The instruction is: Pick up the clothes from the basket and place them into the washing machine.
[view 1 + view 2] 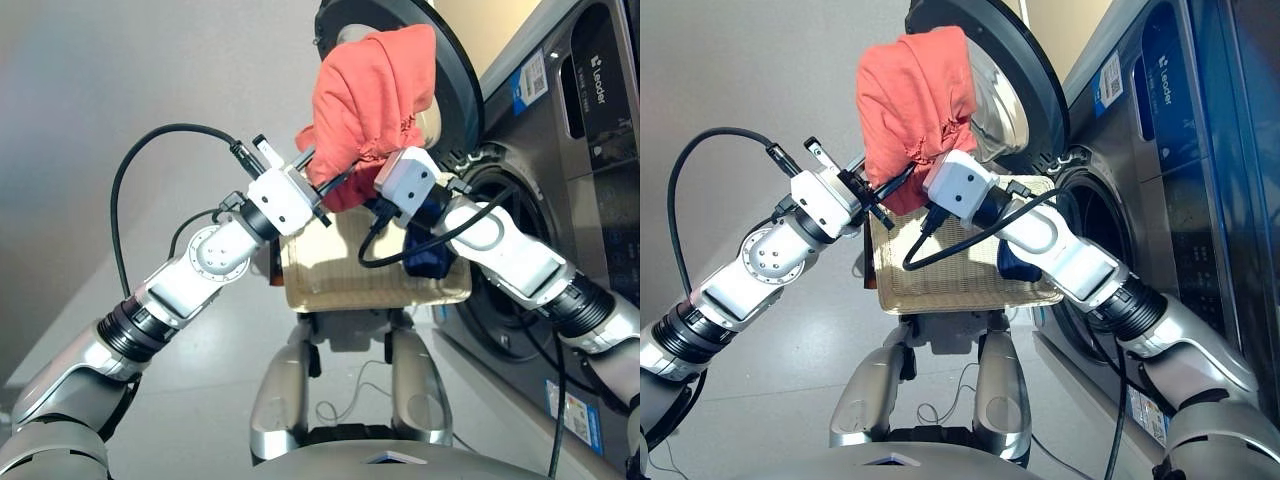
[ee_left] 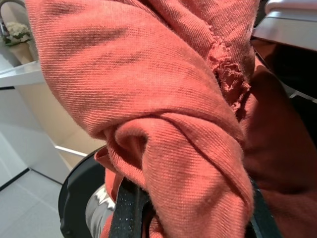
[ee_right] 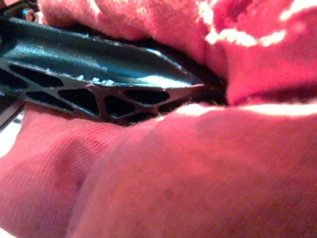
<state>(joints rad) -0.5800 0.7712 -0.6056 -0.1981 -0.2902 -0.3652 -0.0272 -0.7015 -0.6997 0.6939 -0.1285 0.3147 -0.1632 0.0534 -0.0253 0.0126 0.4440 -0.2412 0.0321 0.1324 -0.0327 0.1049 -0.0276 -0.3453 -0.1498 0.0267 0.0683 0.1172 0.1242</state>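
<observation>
1. Head views: I'm seeing the cream basket (image 1: 940,275) sitting mid-frame with a navy garment (image 1: 428,252) lying at its right end. The coral-red garment (image 1: 372,100) is bunching upright at top centre, before the washing machine (image 1: 1160,200) door. The left gripper (image 1: 322,183) is clamping it; I cannot tell about the right gripper (image 1: 372,200).
2. Left wrist: I'm watching ribbed, frayed coral cloth filling the frame.
3. Right wrist: I'm seeing red folds surrounding a black finger (image 3: 99,79).

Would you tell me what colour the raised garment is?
Coral-red garment; clearest in the left eye view.
</observation>
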